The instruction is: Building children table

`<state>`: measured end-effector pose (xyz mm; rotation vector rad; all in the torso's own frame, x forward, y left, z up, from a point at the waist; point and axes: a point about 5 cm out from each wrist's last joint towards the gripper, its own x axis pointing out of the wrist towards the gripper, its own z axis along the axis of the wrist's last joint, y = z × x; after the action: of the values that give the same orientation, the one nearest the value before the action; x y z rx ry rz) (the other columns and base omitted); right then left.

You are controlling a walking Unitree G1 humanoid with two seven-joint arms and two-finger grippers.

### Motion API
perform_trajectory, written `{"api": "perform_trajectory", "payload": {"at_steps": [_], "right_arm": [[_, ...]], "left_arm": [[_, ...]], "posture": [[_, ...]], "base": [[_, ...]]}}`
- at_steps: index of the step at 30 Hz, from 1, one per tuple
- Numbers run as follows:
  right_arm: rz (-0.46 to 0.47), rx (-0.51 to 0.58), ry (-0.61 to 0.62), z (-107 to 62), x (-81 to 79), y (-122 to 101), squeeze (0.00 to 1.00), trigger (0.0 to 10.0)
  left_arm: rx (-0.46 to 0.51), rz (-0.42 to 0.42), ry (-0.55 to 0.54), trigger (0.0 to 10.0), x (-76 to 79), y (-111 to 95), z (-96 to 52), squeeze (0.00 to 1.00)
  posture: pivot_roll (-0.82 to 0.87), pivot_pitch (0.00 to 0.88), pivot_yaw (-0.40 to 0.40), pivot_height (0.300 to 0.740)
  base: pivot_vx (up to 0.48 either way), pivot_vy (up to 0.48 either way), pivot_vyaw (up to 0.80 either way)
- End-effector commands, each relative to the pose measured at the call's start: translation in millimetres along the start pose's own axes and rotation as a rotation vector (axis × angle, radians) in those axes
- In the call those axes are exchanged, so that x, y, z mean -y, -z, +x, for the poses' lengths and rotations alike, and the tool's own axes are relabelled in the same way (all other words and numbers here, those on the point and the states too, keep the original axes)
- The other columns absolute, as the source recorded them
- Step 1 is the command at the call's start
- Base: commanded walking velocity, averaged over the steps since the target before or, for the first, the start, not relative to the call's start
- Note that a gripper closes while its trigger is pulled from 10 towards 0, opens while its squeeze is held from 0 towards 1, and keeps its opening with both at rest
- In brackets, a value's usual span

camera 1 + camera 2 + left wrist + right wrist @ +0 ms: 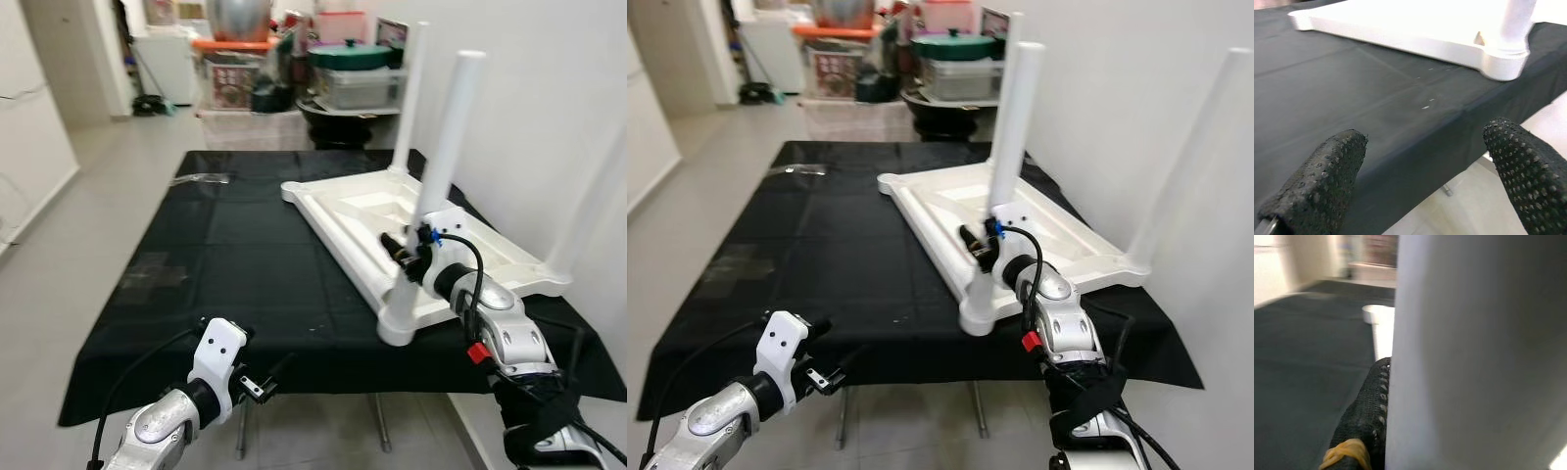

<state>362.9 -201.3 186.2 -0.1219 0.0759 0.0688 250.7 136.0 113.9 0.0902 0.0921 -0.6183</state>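
Note:
A white children's table top lies upside down on a black-clothed table. Three white legs stand up from it: a near leg, a far leg and one at the right corner. My right gripper is shut on the near leg low down; in the right wrist view a black finger presses against the leg. My left gripper hovers open at the cloth's front edge, its fingers pointing toward the near corner socket.
A small clear plastic bag lies on the cloth's far left. Shelves with boxes and a green-lidded pot stand behind the table. A white wall runs close along the right. Open floor lies to the left.

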Motion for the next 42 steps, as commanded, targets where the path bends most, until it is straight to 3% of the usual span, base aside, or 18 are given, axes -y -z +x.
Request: {"api": "perform_trajectory", "payload": {"at_steps": [1, 4, 6, 8, 10, 11, 16, 18, 19, 20, 26, 27, 29, 31, 34, 35, 38, 42], "right_arm": [[-0.018, -0.207, 0.214, -10.0, 10.6, 40, 0.00, 0.0], [0.005, -0.229, 0.296, -16.1, 3.1, 47, 0.00, 0.0], [0.057, -0.261, 0.360, -27.7, -21.6, 54, 0.00, 0.0], [0.068, -0.252, 0.301, -30.2, -42.3, 51, 0.00, 0.0], [0.061, -0.237, 0.278, -28.0, -46.8, 47, 0.00, 0.0], [0.039, -0.228, 0.237, -23.6, -49.5, 44, 0.00, 10.0], [0.013, -0.174, 0.216, -16.4, -43.1, 33, 0.00, 10.0], [0.035, -0.096, 0.237, -15.7, -30.5, 22, 0.00, 10.0], [0.035, -0.051, 0.265, -17.1, -19.7, 17, 0.40, 10.0], [0.056, -0.032, 0.275, -19.6, -14.1, 14, 1.00, 10.0], [0.087, 0.031, 0.242, -25.9, -2.2, 0, 1.00, 10.0], [0.114, 0.088, 0.126, -26.8, -5.9, -9, 0.00, 10.0], [0.125, 0.106, 0.090, -27.0, -6.7, -11, 0.00, 10.0], [0.085, 0.183, -0.143, -29.4, -7.3, -23, 0.00, 10.0], [0.055, 0.203, -0.200, -30.6, -6.2, -26, 0.00, 10.0], [0.008, 0.225, -0.348, -33.5, -9.3, -36, 0.00, 10.0], [-0.052, 0.239, -0.583, -40.7, -16.9, -48, 0.00, 10.0], [-0.084, 0.240, -0.643, -40.4, -18.4, -50, 0.00, 10.0]], "left_arm": [[-0.012, 0.000, 0.001, 10.0, 0.0, 3, 0.1, 0.00], [-0.012, -0.001, 0.002, 10.0, 0.5, 2, 0.7, 0.00], [-0.014, 0.001, -0.002, 10.0, 0.4, 2, 1.7, 0.00], [-0.015, -0.001, -0.006, 10.0, -0.4, 2, 1.5, 0.00], [-0.015, 0.000, -0.009, 10.0, -0.8, 2, 1.2, 0.00], [-0.015, -0.001, -0.010, 10.0, -0.6, 3, 1.1, 0.00], [-0.016, -0.006, -0.010, 10.0, 0.7, 4, 0.8, 0.00], [-0.016, -0.008, -0.009, 10.0, 1.3, 4, 0.7, 0.00], [-0.015, -0.008, -0.009, 10.0, 1.3, 5, 0.9, 0.00], [-0.015, -0.008, -0.009, 10.0, 1.3, 5, 1.0, 0.00], [-0.013, -0.010, -0.006, 10.0, 0.8, 4, 0.7, 0.00], [-0.013, -0.010, -0.005, 10.0, 0.7, 4, 0.2, 0.00], [-0.013, -0.010, -0.005, 10.0, 0.7, 4, 0.1, 0.00], [-0.014, -0.009, -0.004, 10.0, 0.3, 4, -0.5, 0.00], [-0.015, -0.009, -0.004, 10.0, 0.0, 4, -0.6, 0.00], [-0.015, -0.006, -0.003, 10.0, -0.8, 4, -0.8, 0.00], [-0.014, -0.002, 0.000, 10.0, -1.8, 3, -0.2, 0.00], [-0.011, 0.000, 0.002, 10.0, -2.1, 2, 0.8, 0.00]], "posture": [[0.06, 0.000, -0.061, 0.740], [0.06, 0.000, -0.061, 0.740], [0.06, 0.000, -0.062, 0.740], [0.06, 0.000, -0.062, 0.740], [0.06, 0.000, -0.062, 0.740], [0.06, 0.000, -0.067, 0.740], [0.06, 0.000, -0.067, 0.740], [0.06, 0.000, -0.066, 0.740], [0.06, 0.000, -0.067, 0.740], [0.05, 0.000, -0.066, 0.740], [0.05, 0.000, -0.063, 0.740], [0.05, 0.000, -0.063, 0.740], [0.05, 0.000, -0.063, 0.740], [0.06, 0.000, -0.060, 0.740], [0.06, 0.000, -0.060, 0.740], [0.05, 0.000, -0.055, 0.740], [0.05, 0.000, -0.054, 0.740], [0.06, 0.000, -0.057, 0.740]], "base": [[0.000, 0.000, 0.00], [0.000, 0.000, 0.00], [0.000, 0.000, 0.00], [0.000, 0.000, 0.00], [0.000, 0.000, 0.00], [0.000, 0.000, 0.00], [0.000, 0.000, 0.00], [0.000, 0.000, 0.00], [0.000, 0.000, 0.00], [0.000, 0.000, 0.00], [0.000, 0.000, 0.00], [0.000, 0.000, 0.00], [0.000, 0.000, 0.00], [0.000, 0.000, 0.00], [0.000, 0.000, 0.00], [0.000, 0.000, 0.00], [0.000, 0.000, 0.00], [0.000, 0.000, 0.00]]}}
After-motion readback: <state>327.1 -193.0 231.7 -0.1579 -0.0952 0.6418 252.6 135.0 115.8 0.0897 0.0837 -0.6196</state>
